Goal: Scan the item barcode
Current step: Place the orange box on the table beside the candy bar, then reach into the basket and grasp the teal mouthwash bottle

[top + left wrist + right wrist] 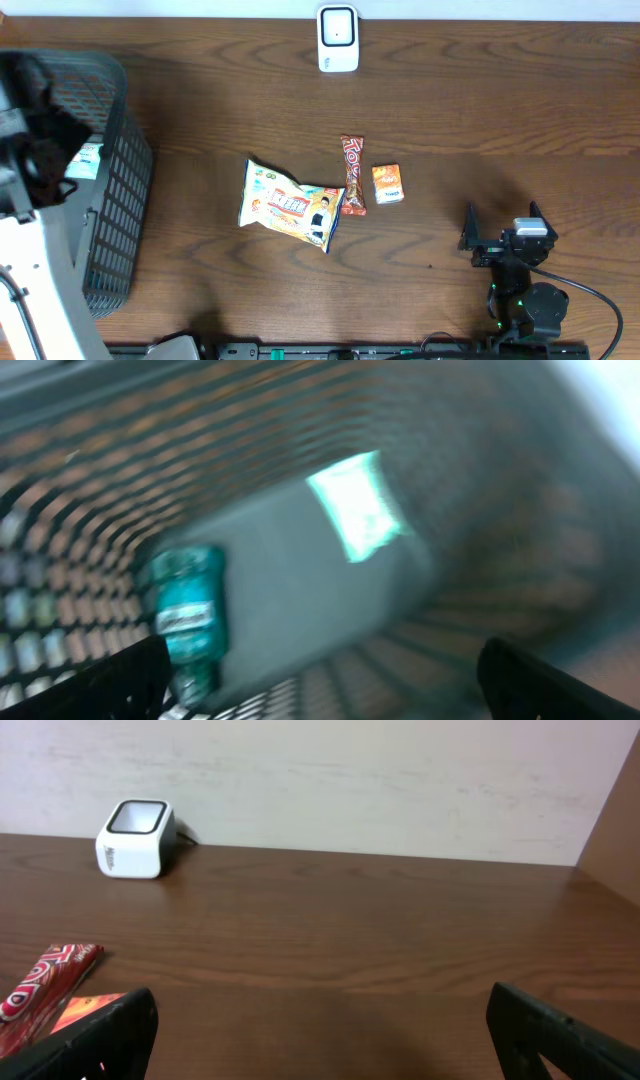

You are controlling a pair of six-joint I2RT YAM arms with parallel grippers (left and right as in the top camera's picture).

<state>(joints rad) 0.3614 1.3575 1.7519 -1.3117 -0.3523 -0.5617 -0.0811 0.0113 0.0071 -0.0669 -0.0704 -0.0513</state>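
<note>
The white barcode scanner (338, 38) stands at the table's far edge, also in the right wrist view (134, 839). Mid-table lie a yellow snack bag (290, 205), a red wrapped bar (353, 175) and a small orange box (388, 184). My left gripper (320, 670) hangs open above the dark mesh basket (120, 200), holding nothing. Below it, blurred, a teal packet (188, 610) and a pale green packet (358, 505) lie on the basket floor. My right gripper (502, 222) rests open and holding nothing at the near right, pointing toward the far wall, right of the scanner.
The basket fills the table's left end, with the left arm's white body (35, 270) beside it. In the right wrist view the red bar (45, 985) and orange box (85, 1010) lie by the left finger. A pale wall runs behind the table.
</note>
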